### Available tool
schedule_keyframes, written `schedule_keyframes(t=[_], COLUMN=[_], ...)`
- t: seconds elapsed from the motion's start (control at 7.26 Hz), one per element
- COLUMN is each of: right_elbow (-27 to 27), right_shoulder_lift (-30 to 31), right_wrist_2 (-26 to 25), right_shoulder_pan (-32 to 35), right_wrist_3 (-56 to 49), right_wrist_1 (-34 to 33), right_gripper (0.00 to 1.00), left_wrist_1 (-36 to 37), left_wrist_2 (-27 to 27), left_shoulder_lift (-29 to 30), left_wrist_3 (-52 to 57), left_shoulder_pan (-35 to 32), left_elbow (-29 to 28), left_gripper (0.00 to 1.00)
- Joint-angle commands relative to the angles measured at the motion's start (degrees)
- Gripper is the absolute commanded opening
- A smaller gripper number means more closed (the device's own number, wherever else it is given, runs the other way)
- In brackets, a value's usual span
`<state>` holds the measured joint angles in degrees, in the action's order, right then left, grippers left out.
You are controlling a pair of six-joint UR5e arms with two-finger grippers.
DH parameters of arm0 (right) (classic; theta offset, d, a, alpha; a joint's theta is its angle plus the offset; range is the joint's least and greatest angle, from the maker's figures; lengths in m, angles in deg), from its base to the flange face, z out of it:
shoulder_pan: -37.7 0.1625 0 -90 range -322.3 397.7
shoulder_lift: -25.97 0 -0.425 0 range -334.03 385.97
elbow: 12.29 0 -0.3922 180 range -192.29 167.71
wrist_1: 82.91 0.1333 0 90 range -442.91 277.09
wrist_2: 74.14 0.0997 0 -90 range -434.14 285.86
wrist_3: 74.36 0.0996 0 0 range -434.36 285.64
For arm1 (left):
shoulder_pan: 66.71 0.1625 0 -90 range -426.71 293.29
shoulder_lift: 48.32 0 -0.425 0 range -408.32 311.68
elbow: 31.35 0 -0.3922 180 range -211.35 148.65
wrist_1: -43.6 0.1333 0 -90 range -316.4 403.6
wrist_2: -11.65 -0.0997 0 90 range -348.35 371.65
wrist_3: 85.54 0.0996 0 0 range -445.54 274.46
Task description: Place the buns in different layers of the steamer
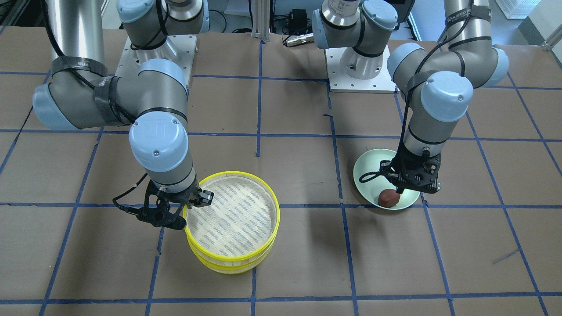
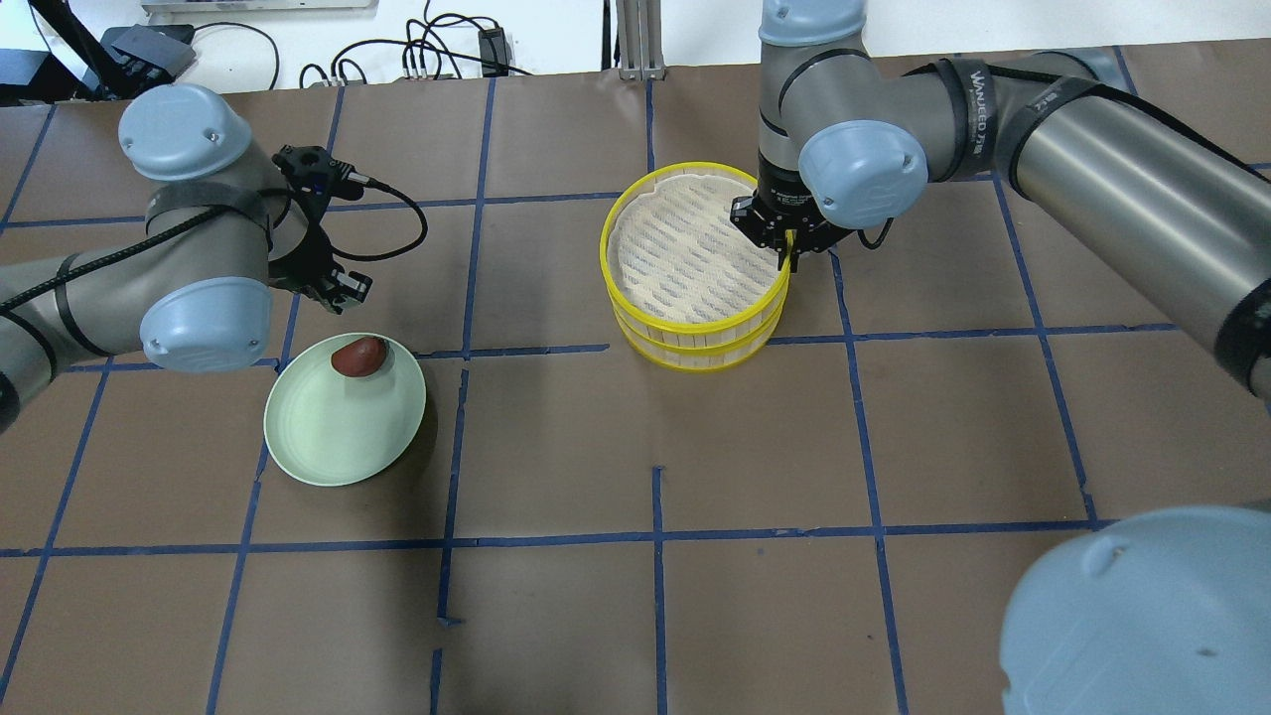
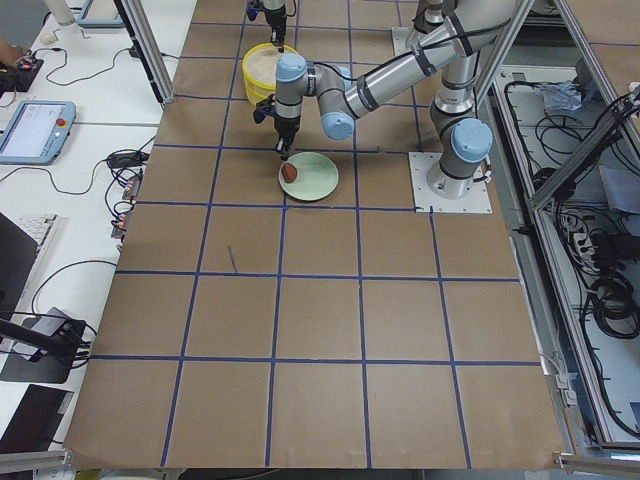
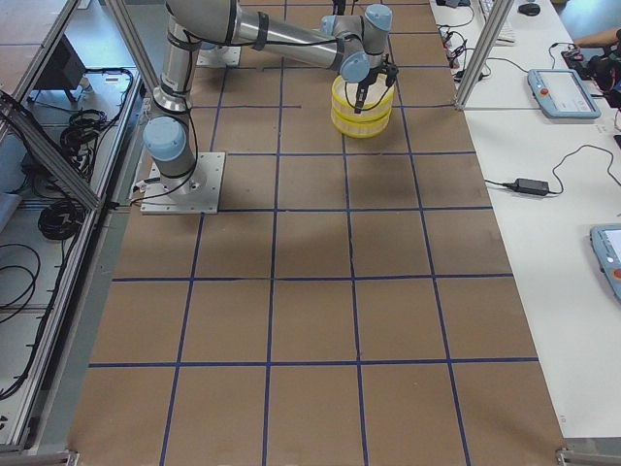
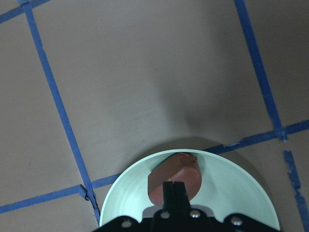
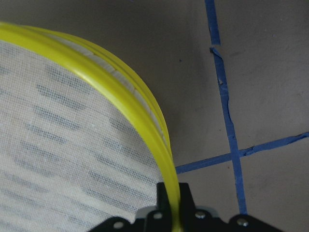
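Note:
The dark reddish-brown bun (image 1: 388,198) lies at the edge of a pale green plate (image 1: 368,169). It also shows in the overhead view (image 2: 359,357) and the left wrist view (image 5: 186,171). My left gripper (image 5: 175,186) hangs just above the bun, fingers pressed together, holding nothing. Two yellow-rimmed steamer trays are stacked, the top tray (image 2: 685,320) on the lower tray (image 2: 695,359). The top tray's mesh floor is bare. My right gripper (image 6: 173,193) is shut on the top tray's rim (image 6: 120,92). The white bun is out of view.
The brown table surface is marked with blue tape lines (image 2: 655,536). The plate (image 2: 338,437) sits about two grid squares from the trays. Both arm bases (image 1: 360,66) stand at the robot's side of the table.

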<state>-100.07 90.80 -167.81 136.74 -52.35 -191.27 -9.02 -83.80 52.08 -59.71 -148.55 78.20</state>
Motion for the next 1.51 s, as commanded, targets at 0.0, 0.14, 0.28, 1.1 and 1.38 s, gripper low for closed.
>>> schedule_keyframes(t=[0.0, 0.14, 0.28, 1.1, 1.38], right_elbow=[-0.99, -0.21, -0.03, -0.81, -0.64], right_shoulder_lift=[-0.14, 0.38, 0.48, 0.91, 0.92], right_wrist_2=[0.07, 1.20, 2.17, 2.18, 2.35], right_shoulder_pan=[-0.33, -0.33, -0.51, -4.20, -4.20], right_wrist_3=[-0.12, 1.27, 1.03, -4.08, -1.88], right_wrist_1=[0.08, 0.25, 0.34, 0.78, 0.69], right_gripper=[0.08, 0.08, 0.08, 0.08, 0.08], left_wrist_1=[-2.93, -2.93, -2.58, 2.70, 2.70], left_wrist_2=[0.52, 0.35, 0.00, -1.22, -3.52], left_shoulder_lift=[-0.64, 0.58, 2.77, 11.13, 10.70], left_wrist_3=[-1.66, -1.31, -0.79, -0.17, -0.51], left_shoulder_pan=[-0.60, -0.43, -0.42, 0.19, 0.45], left_elbow=[-1.97, -0.84, -0.30, 0.23, 1.37], left_gripper=[0.03, 0.82, 0.87, 0.85, 0.35])
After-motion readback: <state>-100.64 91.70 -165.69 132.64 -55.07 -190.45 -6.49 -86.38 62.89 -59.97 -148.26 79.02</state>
